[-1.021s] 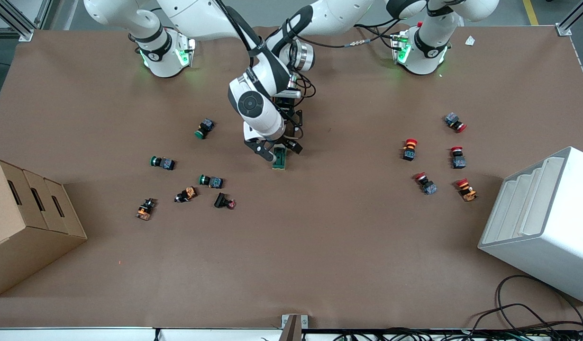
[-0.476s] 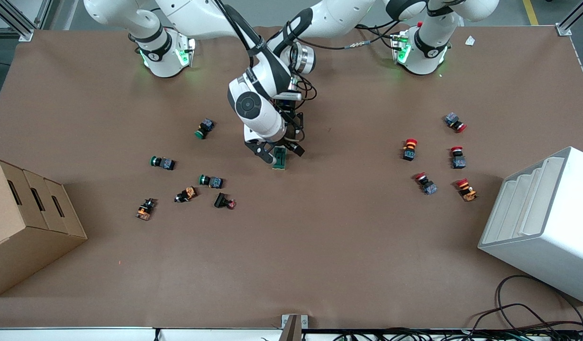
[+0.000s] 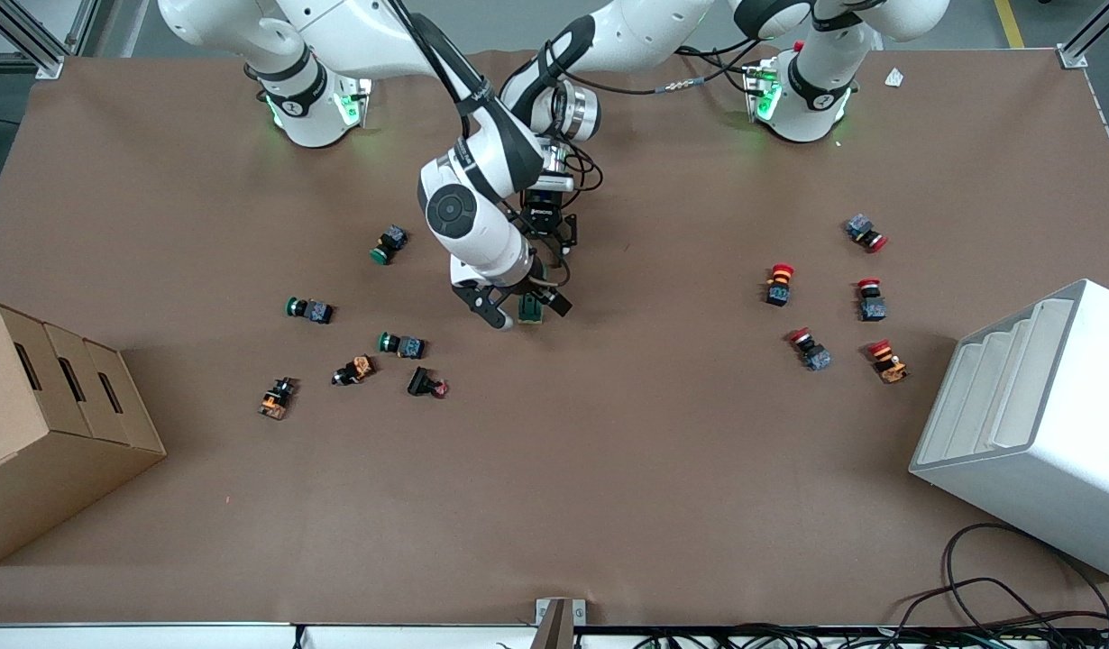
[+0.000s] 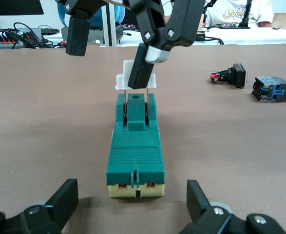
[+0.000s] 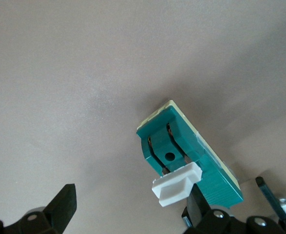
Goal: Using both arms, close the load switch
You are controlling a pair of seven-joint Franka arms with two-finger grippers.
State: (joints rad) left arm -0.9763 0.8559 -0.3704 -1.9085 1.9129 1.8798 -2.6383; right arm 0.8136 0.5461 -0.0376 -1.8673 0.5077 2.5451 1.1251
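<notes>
Sliding toward the front camera, the right gripper (image 3: 517, 310) now covers more of the load switch (image 3: 530, 309).
Its fingers spread, one touches the white lever (image 4: 135, 81); the left gripper (image 4: 132, 204), fingers spread, straddles the switch's other end.

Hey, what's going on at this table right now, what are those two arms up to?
Both arms meet over the load switch, a green block lying flat near the table's middle. The right gripper is open, with one finger against the raised white lever. The left gripper is open too, its fingers on either side of the switch's cream end, not touching it. The lever is still up, so the switch is not yet closed.
</notes>
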